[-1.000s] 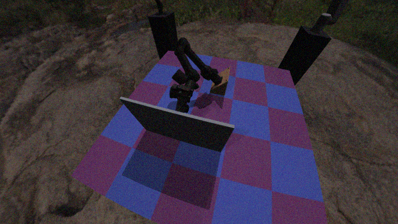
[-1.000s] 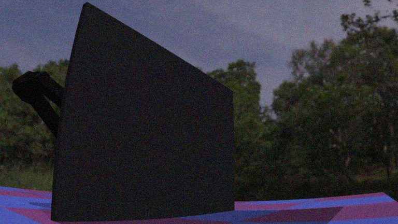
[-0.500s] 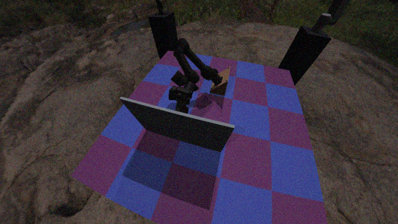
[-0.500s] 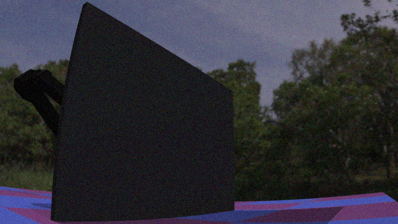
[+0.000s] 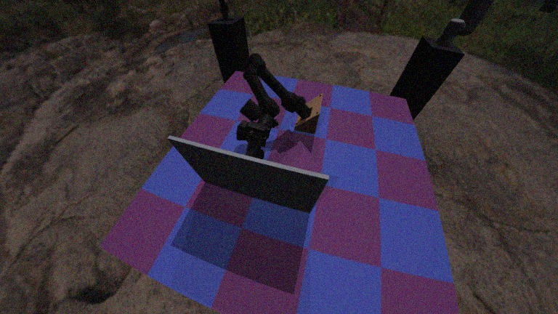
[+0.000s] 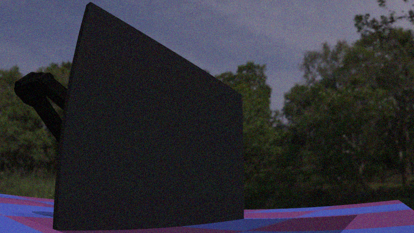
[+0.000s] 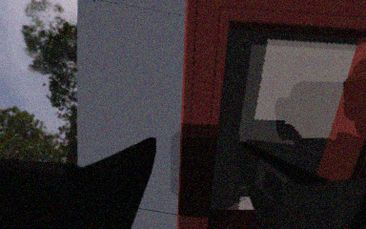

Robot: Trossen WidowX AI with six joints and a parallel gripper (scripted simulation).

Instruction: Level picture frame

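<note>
In the wrist view a red picture frame (image 7: 202, 72) hangs on the pale grey wall (image 7: 129, 72), close up and filling the right half of the picture. It has a dark inner border around a pale picture (image 7: 305, 76). My gripper (image 7: 196, 146) (image 5: 251, 135) is open; its dark fingers stand to either side of the frame's left bar, and I cannot tell whether they touch it. The screw and the notched strip are hidden. The top and exterior views show only the wall's dark back (image 5: 255, 183) (image 6: 146, 132), which hides the frame.
The wall stands on a blue and purple chequered mat (image 5: 349, 219) on rocky ground. The arm's elbow (image 6: 36, 93) shows past the wall's left edge. An orange-brown block (image 5: 311, 110) sits at the arm's base. Two dark posts (image 5: 228, 45) (image 5: 428, 72) stand at the mat's far edge.
</note>
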